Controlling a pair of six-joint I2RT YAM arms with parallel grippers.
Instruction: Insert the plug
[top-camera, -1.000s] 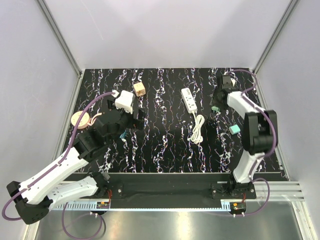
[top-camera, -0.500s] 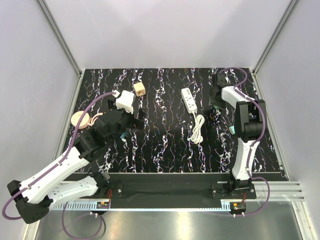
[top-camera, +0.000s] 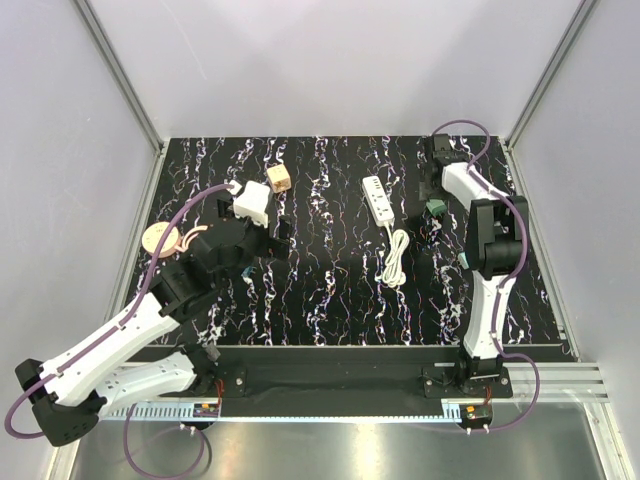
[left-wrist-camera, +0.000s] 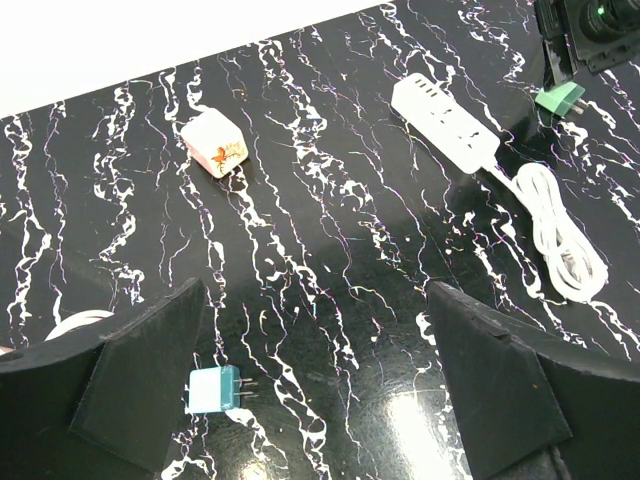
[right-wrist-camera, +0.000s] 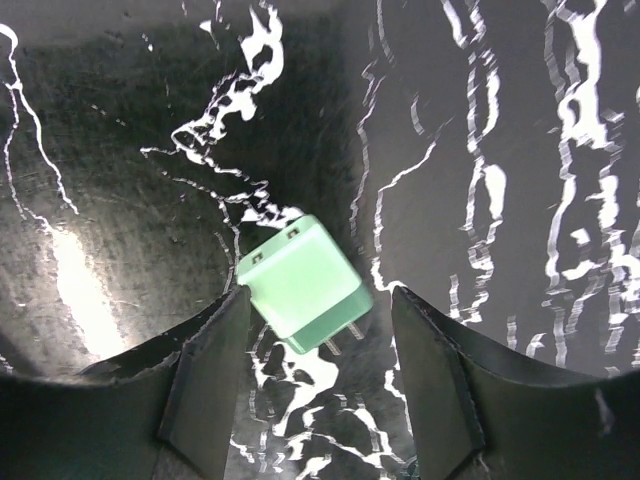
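Observation:
The plug (right-wrist-camera: 303, 285) is a small light-green block with two metal prongs, lying tilted on the black marbled table. My right gripper (right-wrist-camera: 318, 335) stands open around it, one finger on each side; the left finger is very near its corner and the right one stands apart. In the top view the plug (top-camera: 435, 206) lies right of the white power strip (top-camera: 377, 198), under the right gripper (top-camera: 436, 190). The left wrist view shows the plug (left-wrist-camera: 560, 99) and the strip (left-wrist-camera: 445, 122) far off. My left gripper (left-wrist-camera: 310, 370) is wide open and holds nothing.
A teal-and-white charger (left-wrist-camera: 213, 390) lies by my left gripper's left finger. A beige cube charger (top-camera: 279, 178) sits at the back left, a tan round object (top-camera: 160, 238) at the left edge. The strip's coiled white cord (top-camera: 396, 258) trails forward. A teal block (top-camera: 467, 259) shows beside the right arm.
My right gripper's jaws have spread apart, and the right arm has drawn back toward the far right corner. The plug shifted slightly toward the back. The left arm has hardly moved.

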